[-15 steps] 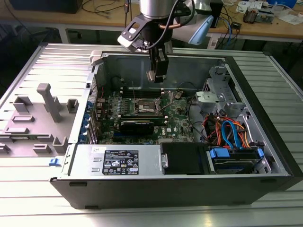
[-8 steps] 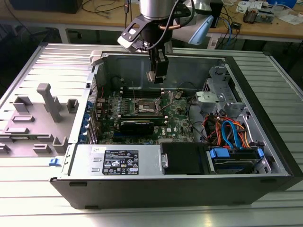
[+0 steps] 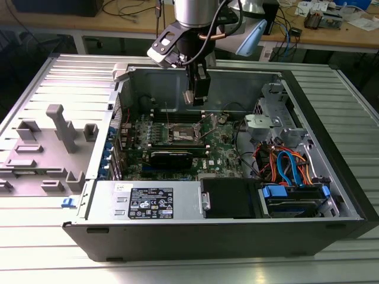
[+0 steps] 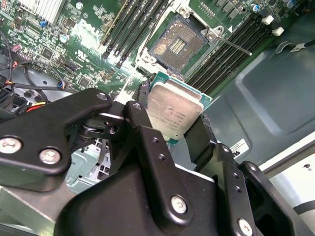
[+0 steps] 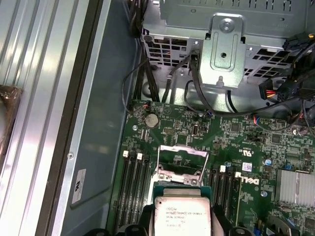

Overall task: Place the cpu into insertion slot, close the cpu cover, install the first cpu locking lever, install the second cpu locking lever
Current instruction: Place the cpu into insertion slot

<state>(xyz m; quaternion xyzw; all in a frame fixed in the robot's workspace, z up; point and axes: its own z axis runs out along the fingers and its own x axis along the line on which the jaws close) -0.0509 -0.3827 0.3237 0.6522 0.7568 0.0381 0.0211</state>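
Showing gripper (image 4: 172, 125) clamped on cpu (image 4: 175, 112) by two opposite edges, held above and apart from open insertion slot (image 4: 176, 43); not yet seated. Chip judged light, stiff, thin, w/ fragile underside contacts: best gripped by edges only.

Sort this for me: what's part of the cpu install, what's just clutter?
In play:
gripper, shut on the chip
socket, uncovered
cover, open
lever, unlatched

Just there:
black card
memory slots
cables
grey fixtures beside the case
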